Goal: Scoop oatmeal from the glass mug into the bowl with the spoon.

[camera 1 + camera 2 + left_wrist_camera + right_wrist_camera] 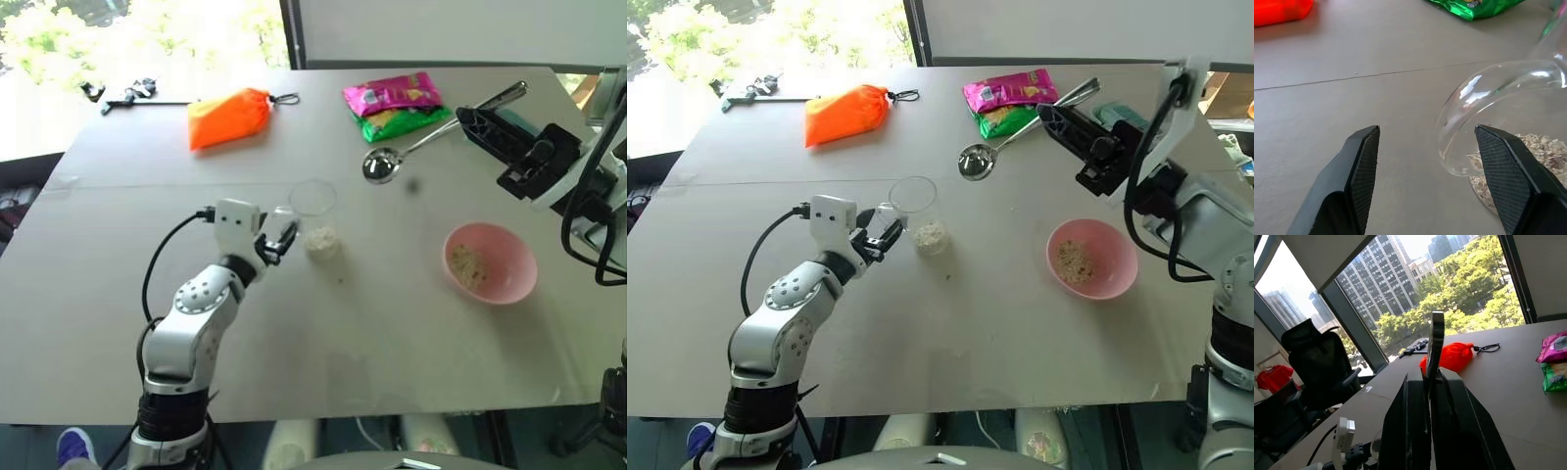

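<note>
A grey table (392,333) stands before tall windows giving on to trees and office towers. On it, near the far edge, lie an orange drawstring pouch (228,117) and a pink and green snack packet (396,105). The glass mug (914,210) stands upright near the table's centre, a low layer of oatmeal (929,235) in its base. The pink bowl (1091,258) sits well apart to the mug's right and already holds a small portion of flakes.

I see the left gripper (878,236) just beside the mug, its fingers (1364,161) spread wide and empty; in the left wrist view one finger overlaps the glass wall, and I cannot tell whether it touches. The right gripper (1431,396) is clamped on the handle of the spoon (416,145), which it holds in the air above the table beyond the bowl, bowl-end toward the mug.

Risks, as I judge them:
- The mug is unheld; a spoon pushed into it could slide or tip it and spill oatmeal.
- A finger closing off-centre could nudge the glass aside.
- The narrow mouth leaves little room, so the spoon may strike the rim.
- Loose flakes may fall during the long carry to the bowl.
</note>
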Action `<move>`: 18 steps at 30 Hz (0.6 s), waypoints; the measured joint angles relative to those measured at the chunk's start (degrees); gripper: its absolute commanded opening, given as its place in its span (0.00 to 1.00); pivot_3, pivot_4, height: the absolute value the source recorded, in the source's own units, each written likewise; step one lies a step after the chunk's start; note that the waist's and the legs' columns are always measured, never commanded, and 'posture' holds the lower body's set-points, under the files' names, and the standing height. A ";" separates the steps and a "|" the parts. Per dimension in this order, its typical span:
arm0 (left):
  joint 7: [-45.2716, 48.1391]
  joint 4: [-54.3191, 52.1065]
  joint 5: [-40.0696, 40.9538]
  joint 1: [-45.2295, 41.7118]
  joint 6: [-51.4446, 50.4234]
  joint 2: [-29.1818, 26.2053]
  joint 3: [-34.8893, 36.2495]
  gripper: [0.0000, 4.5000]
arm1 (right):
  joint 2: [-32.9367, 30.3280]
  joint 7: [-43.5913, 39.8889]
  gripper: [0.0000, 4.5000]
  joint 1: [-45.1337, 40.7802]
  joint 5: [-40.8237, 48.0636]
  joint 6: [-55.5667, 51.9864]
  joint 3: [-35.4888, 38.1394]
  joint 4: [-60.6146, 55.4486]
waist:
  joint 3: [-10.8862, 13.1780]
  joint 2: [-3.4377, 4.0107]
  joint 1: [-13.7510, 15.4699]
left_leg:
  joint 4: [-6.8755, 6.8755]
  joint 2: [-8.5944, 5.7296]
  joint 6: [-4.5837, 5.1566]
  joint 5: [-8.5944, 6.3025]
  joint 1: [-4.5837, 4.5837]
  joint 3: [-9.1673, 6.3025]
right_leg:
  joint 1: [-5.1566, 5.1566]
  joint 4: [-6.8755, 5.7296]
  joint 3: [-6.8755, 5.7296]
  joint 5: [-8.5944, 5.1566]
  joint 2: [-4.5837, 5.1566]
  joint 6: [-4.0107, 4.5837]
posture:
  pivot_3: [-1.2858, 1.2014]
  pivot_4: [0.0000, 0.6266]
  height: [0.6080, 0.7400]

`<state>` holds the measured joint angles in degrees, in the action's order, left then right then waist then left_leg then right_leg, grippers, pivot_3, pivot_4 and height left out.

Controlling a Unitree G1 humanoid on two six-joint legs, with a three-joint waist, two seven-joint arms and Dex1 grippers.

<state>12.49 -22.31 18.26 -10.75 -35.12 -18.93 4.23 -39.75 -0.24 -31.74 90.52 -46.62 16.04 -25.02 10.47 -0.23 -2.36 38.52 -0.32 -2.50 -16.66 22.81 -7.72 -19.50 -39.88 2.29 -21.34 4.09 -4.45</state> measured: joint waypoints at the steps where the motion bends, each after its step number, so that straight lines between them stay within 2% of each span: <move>1: 0.15 0.44 -0.23 -0.08 0.56 0.00 -0.11 0.73 | 0.00 0.00 0.00 0.10 0.00 0.02 0.00 0.00 | 0.00 0.00 0.00 | 0.00 0.00 0.00 0.00 0.00 0.00 | 0.00 0.00 0.00 0.00 0.00 0.00 | 0.52 0.24 1.00; 10: -0.70 1.58 -3.08 -1.43 3.64 2.14 -0.40 0.73 | 0.00 0.52 0.00 1.27 0.10 0.76 0.00 -1.30 | 0.00 0.00 0.00 | 0.00 0.00 0.00 0.00 0.00 0.00 | 0.00 0.00 0.00 0.00 0.00 0.00 | 0.52 0.24 1.00; 13: -1.49 1.57 -3.57 -1.42 3.74 3.07 -0.52 0.55 | 0.02 0.68 0.00 1.39 0.08 0.84 0.00 -1.31 | 0.00 0.00 -0.01 | 0.00 0.00 0.00 0.00 0.01 0.00 | 0.00 0.00 -0.01 0.00 0.00 0.00 | 0.52 0.24 1.00; 18: -1.45 1.57 -4.04 -1.42 3.80 3.48 -0.52 0.04 | 0.28 0.70 0.00 1.38 -0.04 1.01 -0.01 -1.30 | 0.00 0.00 -0.03 | 0.00 0.00 0.00 0.00 0.01 0.00 | 0.00 -0.01 -0.01 0.00 0.00 0.00 | 0.52 0.24 1.00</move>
<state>11.04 -20.74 14.22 -12.17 -31.31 -15.45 3.71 -39.48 0.47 -30.37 90.48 -45.61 16.03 -26.32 10.47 -0.23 -2.39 38.52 -0.32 -2.49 -16.66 22.82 -7.72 -19.50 -39.89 2.29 -21.34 4.09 -4.45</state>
